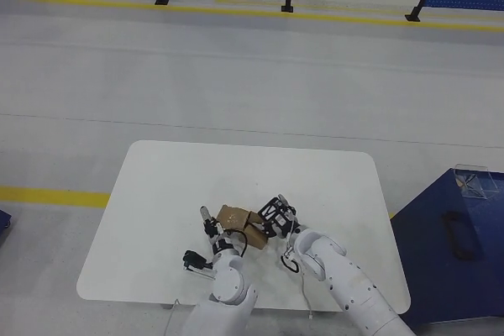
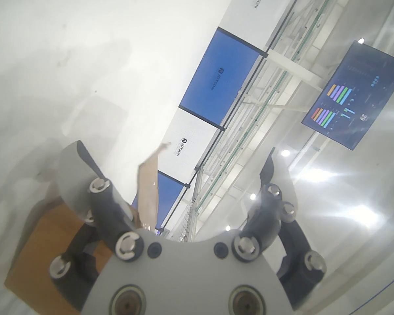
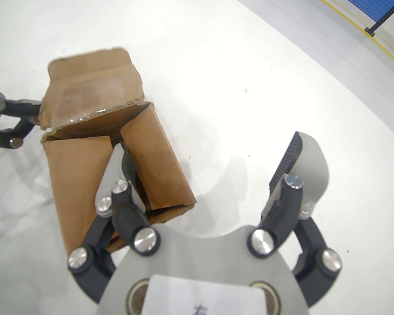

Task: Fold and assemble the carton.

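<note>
A brown cardboard carton [image 1: 238, 221] lies on the white table [image 1: 336, 176], its end flaps partly open. In the right wrist view the carton [image 3: 82, 99] has one top flap raised and two side flaps folded inward. My right gripper [image 3: 210, 158] is open; one fingertip [image 3: 120, 162] is pushed into the gap between the side flaps, the other stands clear over the table. My left gripper [image 2: 174, 165] is open at the carton's opposite side, tilted upward, with a thin flap edge [image 2: 149, 185] rising between its fingers. In the top view, the left gripper [image 1: 208, 220] and right gripper [image 1: 277, 217] flank the carton.
The table's front edge [image 1: 235, 304] is just behind both arms. Bare tabletop stretches beyond and to both sides of the carton. A blue bin [image 1: 462, 244] stands off the table at the right.
</note>
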### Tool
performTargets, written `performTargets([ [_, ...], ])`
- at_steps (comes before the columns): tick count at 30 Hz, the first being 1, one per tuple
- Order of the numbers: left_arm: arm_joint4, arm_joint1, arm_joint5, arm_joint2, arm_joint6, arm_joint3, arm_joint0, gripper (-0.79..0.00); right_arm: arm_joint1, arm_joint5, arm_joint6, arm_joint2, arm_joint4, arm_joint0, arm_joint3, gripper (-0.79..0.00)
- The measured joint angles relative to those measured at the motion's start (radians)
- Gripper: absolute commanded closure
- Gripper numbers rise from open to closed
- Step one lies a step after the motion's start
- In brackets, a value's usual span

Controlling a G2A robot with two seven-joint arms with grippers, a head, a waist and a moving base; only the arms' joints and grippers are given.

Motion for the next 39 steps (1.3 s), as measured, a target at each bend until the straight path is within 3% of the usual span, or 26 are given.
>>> performTargets([
  [7, 0.133, 0.005, -0.072, 0.014, -0.07, -0.079, 0.043, -0.785, 0.005, -0.019, 0.009, 0.023, -0.012, -0.009, -0.017, -0.785],
  [16, 0.213, 0.006, 0.007, 0.031, -0.146, -0.141, 0.079, -0.785, 0.037, -0.067, -0.002, 0.142, -0.018, -0.036, -0.104, -0.785],
  [28, 0.192, -0.01, 0.104, 0.095, -0.206, -0.112, 0.068, -0.785, 0.068, -0.101, 0.054, 0.316, 0.087, -0.055, -0.127, -0.785],
  [31, 0.173, -0.002, 0.095, 0.143, -0.225, -0.133, 0.074, -0.785, 0.071, -0.115, 0.047, 0.333, 0.113, -0.057, -0.119, -0.785],
  [35, 0.171, 0.03, 0.081, 0.205, -0.201, -0.238, 0.111, -0.785, 0.071, -0.129, 0.044, 0.34, 0.141, -0.059, -0.114, -0.785],
  [39, 0.209, 0.058, 0.101, 0.191, -0.158, -0.351, 0.167, -0.785, 0.071, -0.128, 0.044, 0.34, 0.139, -0.059, -0.115, -0.785],
])
